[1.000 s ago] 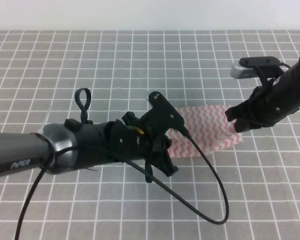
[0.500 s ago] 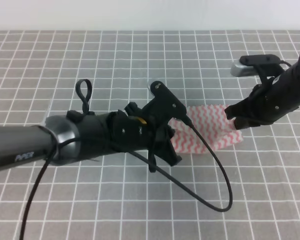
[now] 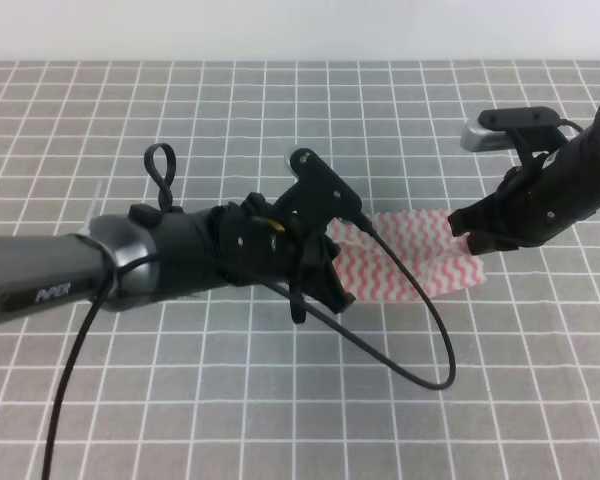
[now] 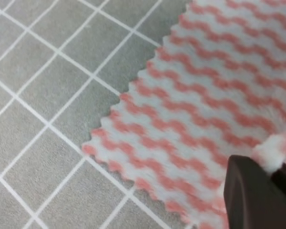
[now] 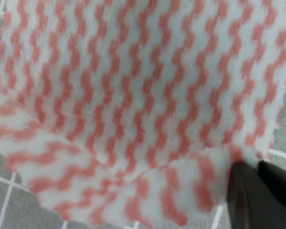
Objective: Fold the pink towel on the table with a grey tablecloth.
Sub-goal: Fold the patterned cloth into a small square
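The table with a grey tablecloth [image 3: 180, 400] fills the high view, its white grid running to a pale wall at the top. The left arm crosses from the left edge toward the middle, and its wrist, a black cable [image 3: 420, 340] looping off it and a cable tie [image 3: 162, 175] standing up on it cover the left part of the pink towel [image 3: 420, 262]. The towel lies right of centre on the cloth, between the 2 arms. The right arm comes in from the right edge and hides the towel's right end.

From above, neither set of fingertips can be seen. The left wrist view shows what the high view hides: a scalloped corner of the towel lying flat on the grid, and at the bottom right the dark left gripper [image 4: 264, 183] with a tuft of towel pinched up against its finger. The right wrist view shows the towel spread wide above, rumpled and lifted at the near edge, with the right gripper [image 5: 257, 188] at the bottom right.

The left jaws are closed on the towel's edge. The right jaws stand nearly together, with only a thin slit between the 2 dark fingers, and grip the towel's edge.
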`<state>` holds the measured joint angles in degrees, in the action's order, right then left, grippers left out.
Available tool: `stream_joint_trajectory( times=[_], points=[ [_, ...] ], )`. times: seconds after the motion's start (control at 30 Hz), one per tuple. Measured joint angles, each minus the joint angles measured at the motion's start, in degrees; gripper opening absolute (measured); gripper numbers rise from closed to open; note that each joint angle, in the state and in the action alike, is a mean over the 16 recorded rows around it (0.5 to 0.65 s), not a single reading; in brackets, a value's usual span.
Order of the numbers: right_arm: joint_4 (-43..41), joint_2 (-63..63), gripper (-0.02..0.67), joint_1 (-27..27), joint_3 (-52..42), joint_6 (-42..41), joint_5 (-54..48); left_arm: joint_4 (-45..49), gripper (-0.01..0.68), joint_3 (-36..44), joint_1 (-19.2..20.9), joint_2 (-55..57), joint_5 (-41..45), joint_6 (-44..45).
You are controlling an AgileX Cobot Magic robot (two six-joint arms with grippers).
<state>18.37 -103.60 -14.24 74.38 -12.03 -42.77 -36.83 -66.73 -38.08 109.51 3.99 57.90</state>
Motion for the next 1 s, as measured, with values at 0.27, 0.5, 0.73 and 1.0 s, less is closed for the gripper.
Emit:
stream_joint_trajectory(
  times=[0.27,0.5,0.73,1.0],
  points=[
    [0.0,-0.8,-0.017,0.0,0.0,0.0,1.6,0.0,-0.001,-2.1,0.5,1.6,1.6,0.0],
    [0.1,-0.9,-0.016,0.0,0.0,0.0,3.5,0.0,-0.001,-2.7,1.2,2.2,1.9,0.0],
    [0.1,-1.0,-0.017,0.0,0.0,-0.1,5.1,0.0,-0.001,-2.7,1.9,2.4,1.5,0.0],
    [0.2,-0.9,-0.017,0.0,-0.1,-0.1,6.4,0.0,-0.001,-3.0,2.1,3.1,1.1,0.0]
  ],
)
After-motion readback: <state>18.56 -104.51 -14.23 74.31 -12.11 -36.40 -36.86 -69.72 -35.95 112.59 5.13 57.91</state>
